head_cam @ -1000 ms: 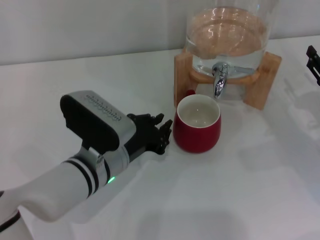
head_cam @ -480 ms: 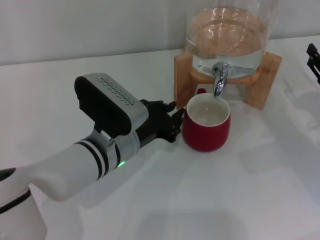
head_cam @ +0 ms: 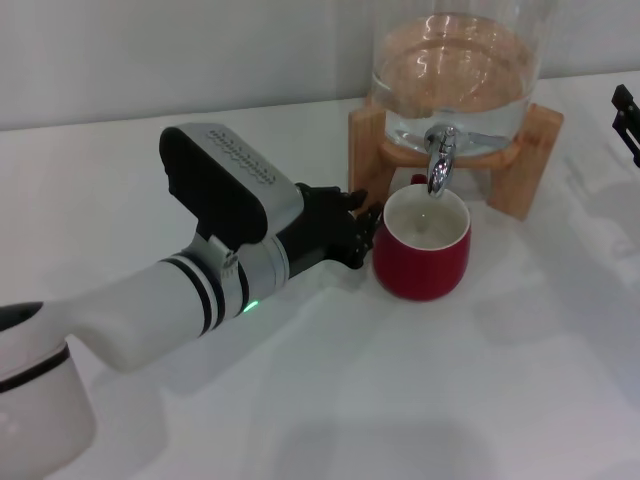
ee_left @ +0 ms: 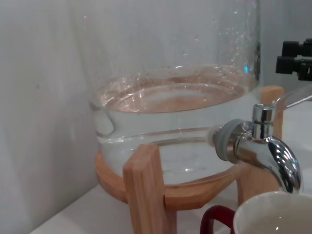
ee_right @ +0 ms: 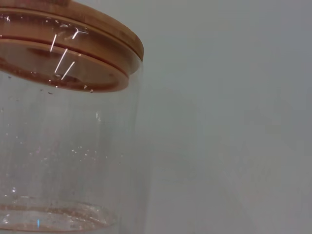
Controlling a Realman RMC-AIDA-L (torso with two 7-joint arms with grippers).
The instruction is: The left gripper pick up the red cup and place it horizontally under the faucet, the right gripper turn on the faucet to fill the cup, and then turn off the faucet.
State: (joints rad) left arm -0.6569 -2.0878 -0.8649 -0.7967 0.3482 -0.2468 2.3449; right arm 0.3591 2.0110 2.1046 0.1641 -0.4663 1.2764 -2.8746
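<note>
The red cup (head_cam: 422, 258) stood upright on the white table (head_cam: 480, 400) beneath the faucet (head_cam: 438, 165), a plain pale wall (head_cam: 200, 50) behind. The left gripper (head_cam: 362, 232) pressed against the cup's side. The right gripper (head_cam: 626, 118) sat at the table's right edge; fingers partly open.

White black-banded arm (head_cam: 150, 310) (green light)

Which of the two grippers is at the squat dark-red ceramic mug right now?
The left gripper, black fingers on the white-and-grey arm, is against the red cup under the chrome faucet. The all-black right gripper sits at the far right edge, away from it.
</note>
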